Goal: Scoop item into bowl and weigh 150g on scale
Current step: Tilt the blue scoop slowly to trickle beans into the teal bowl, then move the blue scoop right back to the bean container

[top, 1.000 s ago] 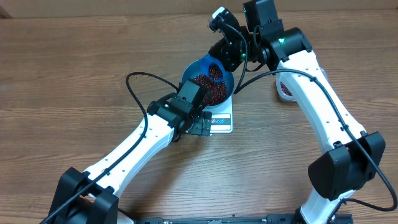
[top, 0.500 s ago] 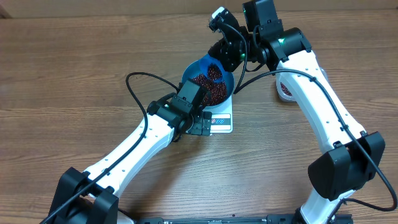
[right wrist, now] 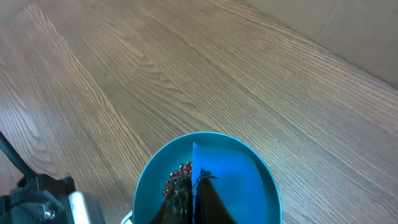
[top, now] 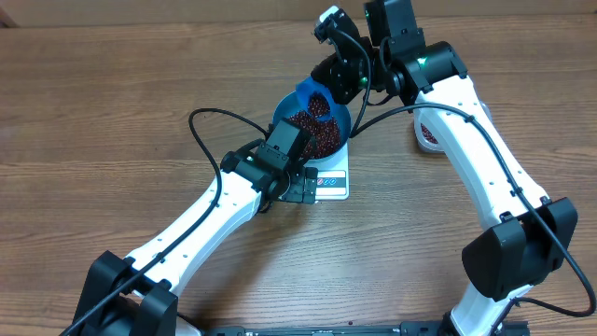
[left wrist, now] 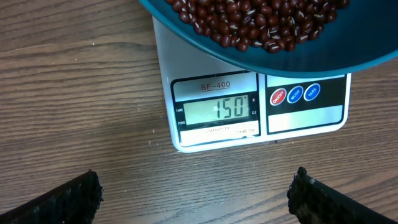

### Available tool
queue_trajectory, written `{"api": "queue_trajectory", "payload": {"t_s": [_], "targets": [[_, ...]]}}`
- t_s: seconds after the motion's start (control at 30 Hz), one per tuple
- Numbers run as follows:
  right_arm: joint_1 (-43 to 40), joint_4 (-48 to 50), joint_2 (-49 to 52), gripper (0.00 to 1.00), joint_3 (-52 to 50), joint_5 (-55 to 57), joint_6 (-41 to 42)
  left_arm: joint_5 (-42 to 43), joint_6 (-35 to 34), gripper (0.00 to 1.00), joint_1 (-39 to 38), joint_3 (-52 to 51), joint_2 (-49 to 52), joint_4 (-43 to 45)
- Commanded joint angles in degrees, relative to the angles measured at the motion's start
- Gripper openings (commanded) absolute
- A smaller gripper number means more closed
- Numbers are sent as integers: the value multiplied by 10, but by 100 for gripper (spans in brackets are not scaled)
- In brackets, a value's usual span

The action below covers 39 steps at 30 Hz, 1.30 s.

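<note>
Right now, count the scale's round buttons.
3, in a row right of the display: red button leftmost, blue button in the middle, second blue button rightmost. The bowl may hide others.

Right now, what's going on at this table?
The right gripper is shut on a small blue handled scoop, holding it over the far rim of the round blue bowl. The bowl, loaded with small dark red-brown beans, sits on the flat white square kitchen scale, whose display reads 150. The left gripper hangs open and empty in front of the scale.
</note>
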Motion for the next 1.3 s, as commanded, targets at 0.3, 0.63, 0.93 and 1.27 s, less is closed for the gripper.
{"api": "queue_trajectory", "payload": {"t_s": [0.3,0.63,0.93,1.27], "targets": [[-70,32,-22,4,19,-84,280,3,-8,99,2,-3,-5,2],[-228,2,-21,4,19,-271,296,3,-8,99,2,-3,-5,2],[-393,-75,-21,4,19,-224,295,3,-8,100,2,-3,-5,2],[-458,-110,-19,4,-21,-88,295,3,-8,100,2,-3,-5,2]]}}
